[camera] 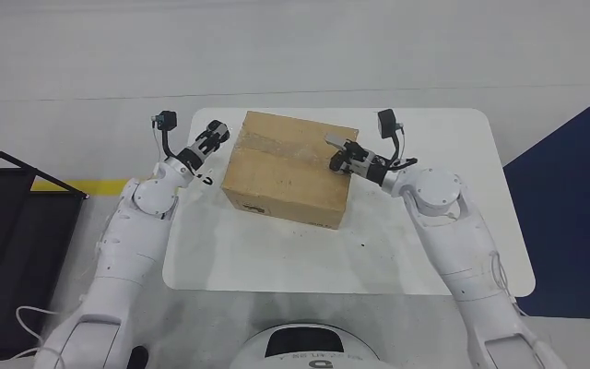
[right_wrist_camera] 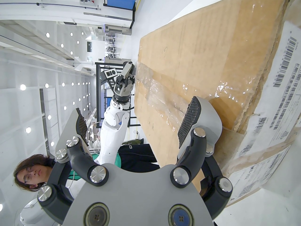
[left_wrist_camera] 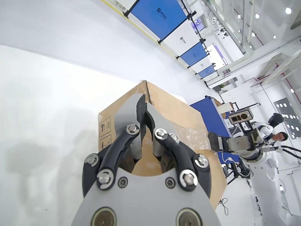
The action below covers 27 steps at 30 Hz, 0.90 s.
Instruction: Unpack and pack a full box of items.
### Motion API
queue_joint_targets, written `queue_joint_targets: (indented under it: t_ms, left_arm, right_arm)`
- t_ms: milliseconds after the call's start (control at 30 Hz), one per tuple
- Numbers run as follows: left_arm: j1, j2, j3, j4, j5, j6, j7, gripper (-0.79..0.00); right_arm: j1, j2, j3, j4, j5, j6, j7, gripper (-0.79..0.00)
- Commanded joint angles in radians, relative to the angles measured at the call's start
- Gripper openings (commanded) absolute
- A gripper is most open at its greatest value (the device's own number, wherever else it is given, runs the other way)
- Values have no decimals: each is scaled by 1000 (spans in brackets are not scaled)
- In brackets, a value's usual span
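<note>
Though taped shut, the cardboard box (camera: 290,169) looks worn.

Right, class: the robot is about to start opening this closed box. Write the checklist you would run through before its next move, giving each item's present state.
1. Box flat on the table: ok.
2. Top seam free to open: not ok, clear tape covers it.
3. Right gripper open, over the box's top edge: ok.
4. Left gripper open: not ok, shut, at the box's opposite end.
5. Contents known: cannot tell, flaps closed.
</note>
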Motion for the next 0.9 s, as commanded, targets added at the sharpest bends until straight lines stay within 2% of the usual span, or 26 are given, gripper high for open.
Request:
queue_joint_targets:
  t_ms: [0,467,500,567,867]
  left_arm:
    - [1,2,-6,-2,-2,-3,-4,-785]
    - [37,23,-77,-53,28,-21,-1,-785]
    - [37,23,-75,-52,24,-23,-11,-742]
    - [32,23,-66,-49,16,-36,-35,0]
    - [21,12,-40,-7,-168,-71,-110,0]
  right_arm:
    - [4,0,-4,4,2,1,-1,0]
    - [24,0,-20,21,9,3,-19,0]
    - [25,0,-21,21,10,2,-19,0]
    - [26,1,-23,22,10,2,-21,0]
    - [21,3,-25,16,12,0,-29,0]
